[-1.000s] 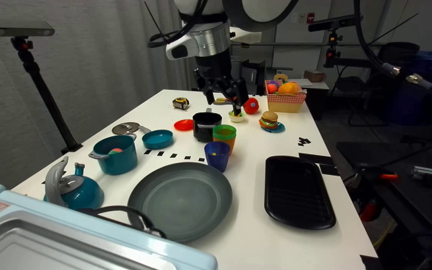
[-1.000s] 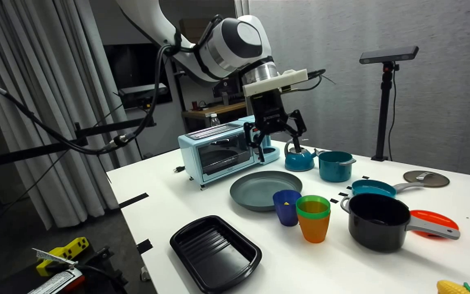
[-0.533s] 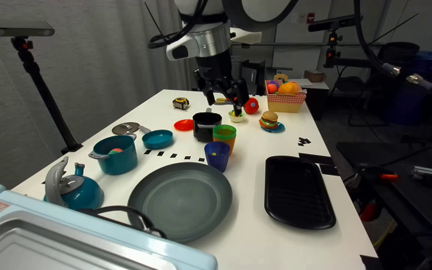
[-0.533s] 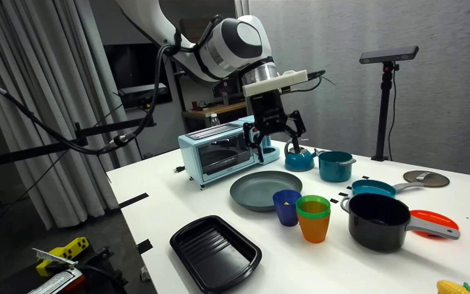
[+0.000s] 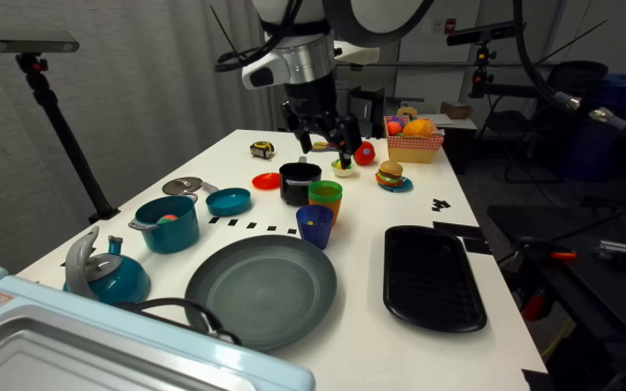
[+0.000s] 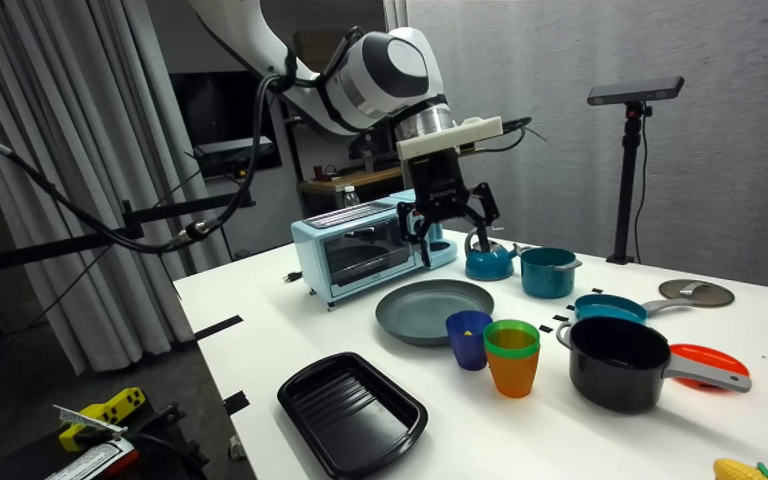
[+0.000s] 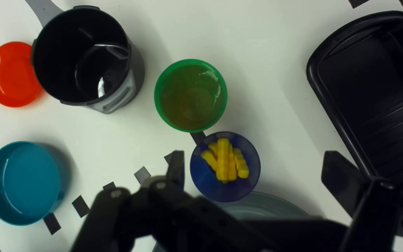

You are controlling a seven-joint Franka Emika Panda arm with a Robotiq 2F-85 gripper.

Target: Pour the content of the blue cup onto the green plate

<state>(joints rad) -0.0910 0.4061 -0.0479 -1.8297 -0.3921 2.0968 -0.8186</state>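
Note:
The blue cup [image 5: 315,232] stands upright at the rim of the green plate [image 5: 261,293]; whether they touch I cannot tell. Several yellow pieces, the content [image 7: 223,159], lie inside the cup, seen from above in the wrist view. Nothing lies on the visible part of the plate. My gripper [image 6: 455,251] hangs above the table, higher than the cup and apart from it. Its jaws are spread wide with nothing between them. In the wrist view, the blue cup [image 7: 219,190] appears between the fingertips, nearer the left one, and the gripper body hides much of the plate [image 7: 268,206].
Close behind the cup stands a green cup [image 7: 191,94] stacked in an orange cup [image 6: 513,373]. A black tray [image 5: 432,277] lies to one side. Also around are a black pot [image 6: 617,380], a teal pot [image 6: 547,280], a kettle [image 5: 123,279] and a light-blue toaster oven [image 6: 357,247].

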